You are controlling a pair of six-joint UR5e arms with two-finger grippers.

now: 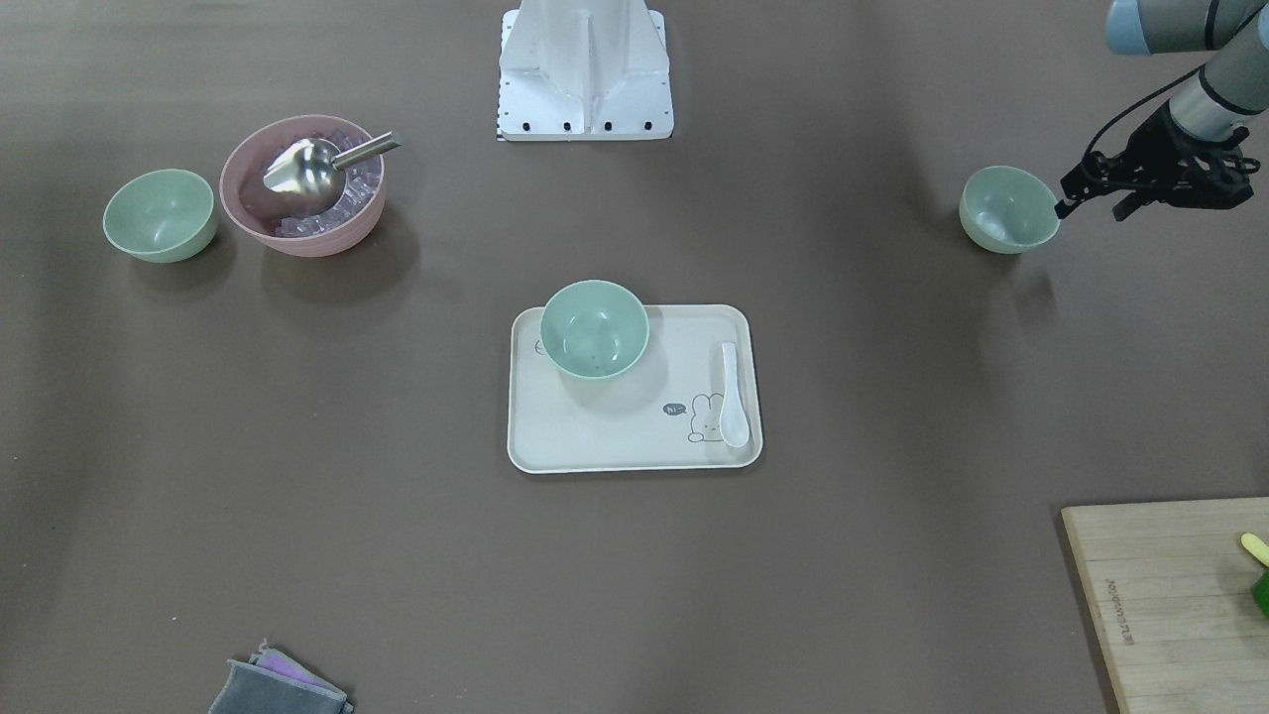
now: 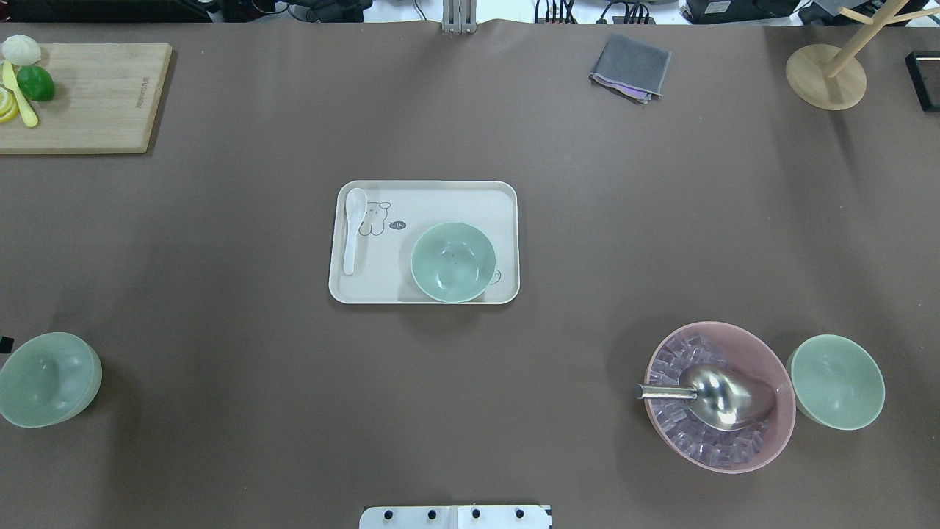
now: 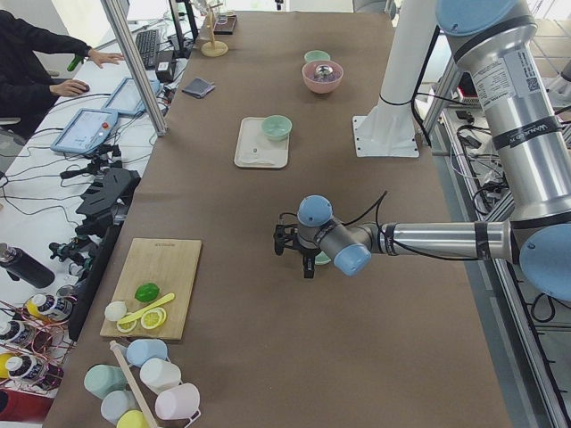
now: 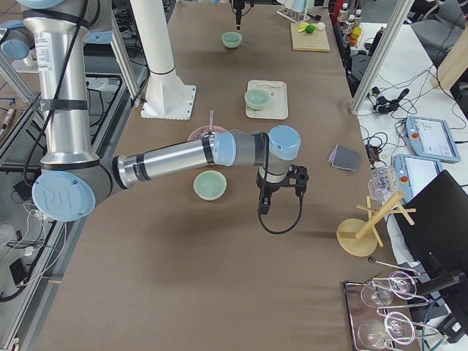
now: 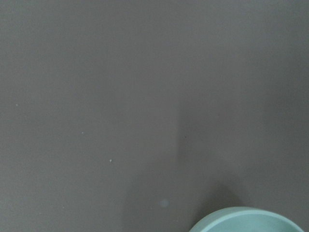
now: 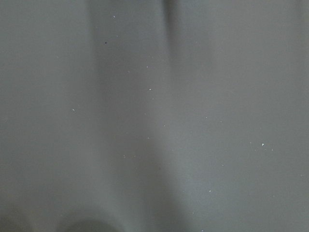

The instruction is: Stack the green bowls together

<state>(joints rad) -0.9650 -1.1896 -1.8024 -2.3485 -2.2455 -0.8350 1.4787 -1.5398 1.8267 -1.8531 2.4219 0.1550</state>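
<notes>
First green bowl (image 1: 1008,208): on table, rim just beside left gripper (image 1: 1094,203), fingers apart, empty. Second green bowl (image 1: 595,328): on tray (image 1: 595,436). Third green bowl (image 1: 161,214): beside pink bowl (image 1: 327,238), near right gripper (image 4: 262,206), which is open.

Table (image 2: 220,411), tray (image 2: 440,192), green bowls (image 2: 837,382), board (image 2: 95,103), perhaps cloth (image 2: 631,65)

3 green bowls (image 2: 50,379) (image 2: 453,262) (image 2: 836,381), 1 pink bowl (image 1: 327,236), 1 scoop (image 2: 727,397), 1 tray (image 2: 440,202), 1 spoon (image 2: 352,228), 1 board (image 2: 95,95), 1 lime (image 2: 35,82), 1 cloth (image 2: 630,66), 1 wooden stand (image 2: 815,77), 2 arms (image 3: 428,239) (image 4: 168,159).
</notes>
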